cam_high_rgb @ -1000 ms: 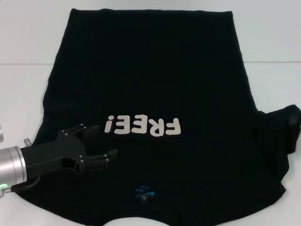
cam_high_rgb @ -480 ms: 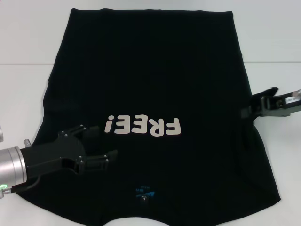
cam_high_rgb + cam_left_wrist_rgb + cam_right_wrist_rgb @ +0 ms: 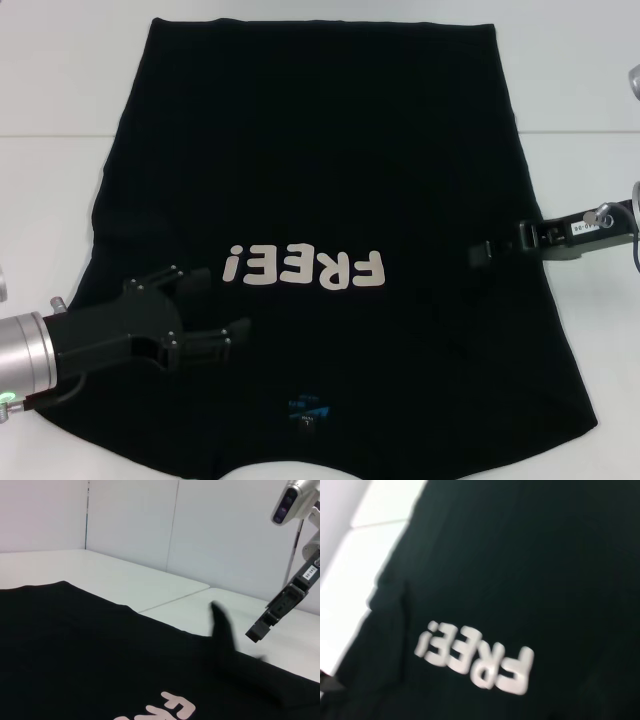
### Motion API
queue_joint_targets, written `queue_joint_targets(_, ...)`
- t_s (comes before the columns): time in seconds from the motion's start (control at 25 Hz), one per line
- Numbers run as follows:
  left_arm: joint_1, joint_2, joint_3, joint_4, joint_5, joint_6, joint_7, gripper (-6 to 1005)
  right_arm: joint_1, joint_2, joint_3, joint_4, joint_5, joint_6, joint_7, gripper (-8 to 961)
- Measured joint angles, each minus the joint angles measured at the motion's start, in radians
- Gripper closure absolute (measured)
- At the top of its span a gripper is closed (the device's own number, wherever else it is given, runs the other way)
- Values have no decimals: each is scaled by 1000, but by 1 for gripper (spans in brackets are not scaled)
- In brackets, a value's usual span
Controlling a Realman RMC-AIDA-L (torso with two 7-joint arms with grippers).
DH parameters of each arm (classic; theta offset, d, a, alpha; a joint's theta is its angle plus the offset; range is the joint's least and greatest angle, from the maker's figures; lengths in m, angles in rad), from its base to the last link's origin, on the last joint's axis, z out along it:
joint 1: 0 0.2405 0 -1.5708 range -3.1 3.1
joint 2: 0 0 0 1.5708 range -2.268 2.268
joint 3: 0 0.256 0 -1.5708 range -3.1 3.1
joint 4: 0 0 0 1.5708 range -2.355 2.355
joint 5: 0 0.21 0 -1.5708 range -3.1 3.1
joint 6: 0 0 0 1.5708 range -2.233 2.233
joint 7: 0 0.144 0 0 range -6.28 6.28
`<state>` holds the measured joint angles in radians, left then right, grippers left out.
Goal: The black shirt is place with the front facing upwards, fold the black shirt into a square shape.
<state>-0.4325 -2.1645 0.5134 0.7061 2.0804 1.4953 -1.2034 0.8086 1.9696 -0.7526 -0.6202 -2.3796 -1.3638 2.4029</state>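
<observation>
The black shirt (image 3: 320, 150) lies spread on the white table, front up, with the cream "FREE!" lettering (image 3: 305, 269) and the small blue neck label (image 3: 305, 408) towards me. My left gripper (image 3: 218, 303) is open, low over the shirt's near left part, with nothing between its fingers. My right gripper (image 3: 482, 251) reaches in from the right over the shirt's right side. In the left wrist view my left gripper's own black fingers show blurred just beside the right gripper (image 3: 256, 632). The right sleeve no longer sticks out.
The white table (image 3: 60, 80) surrounds the shirt, and a seam (image 3: 50, 135) runs across it at the far side. White walls (image 3: 130, 520) stand behind the table in the left wrist view.
The right gripper came in from the right and moved inward over the shirt. The right sleeve that stuck out one second ago is now folded in. The left gripper has not moved.
</observation>
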Motion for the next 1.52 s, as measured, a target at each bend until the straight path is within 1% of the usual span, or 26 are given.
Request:
queue_joint_targets(0.12,0,0,-13,1,-2,-2,-33,61,-24,0,1,2,73,-7,-21,735)
queue_joint_targets(0.16,0,0,-18,1,-3,-3,-46,61,-39,-3,1,9,118,-10,-35,713)
queue_joint_targets(0.2,-1,1,-26,2,-3,-4,-65,61,-39,-3,1,9,118,-10,-35,691)
queue_joint_targets(0.28,-3,3,-45,2,-4,-4,-112,61,-63,-9,2,18,168,-11,-76,647)
queue_joint_targets(0.36,-7,11,-73,2,-5,-2,-212,61,-94,-9,2,25,217,-14,-145,604)
queue_joint_targets(0.4,-10,17,-84,2,-6,1,-261,61,-118,-6,3,26,247,-20,-206,582)
queue_joint_targets(0.44,-12,26,-99,3,-6,11,-345,61,-138,-1,3,28,270,-29,-265,560)
queue_joint_targets(0.56,-19,54,-140,11,1,61,-542,61,-198,24,2,26,317,-70,-487,407)
queue_joint_targets(0.64,-21,72,-161,31,19,96,-660,62,-240,49,3,18,339,-88,-648,305)
queue_joint_targets(0.72,-22,96,-175,76,61,129,-831,62,-274,77,3,14,348,-92,-798,229)
queue_joint_targets(0.76,-22,104,-183,95,88,140,-903,62,-291,92,3,12,351,-92,-879,191)
queue_joint_targets(0.8,-22,113,-196,114,112,152,-969,62,-302,103,3,12,353,-92,-940,153)
queue_joint_targets(0.88,-27,134,-246,146,168,197,-1103,62,-320,118,4,14,362,-85,-1043,77)
queue_joint_targets(1.0,-42,168,-318,176,256,266,-1220,62,-331,122,5,32,381,-78,-1132,62)
queue_joint_targets(1.12,-62,198,-363,210,376,317,-1315,62,-336,121,5,36,388,-79,-1181,62)
queue_joint_targets(1.24,-71,207,-379,221,455,318,-1357,62,-339,121,6,37,389,-83,-1209,62)
queue_joint_targets(1.52,-67,209,-384,206,541,250,-1341,62,-339,122,6,36,390,-84,-1230,63)
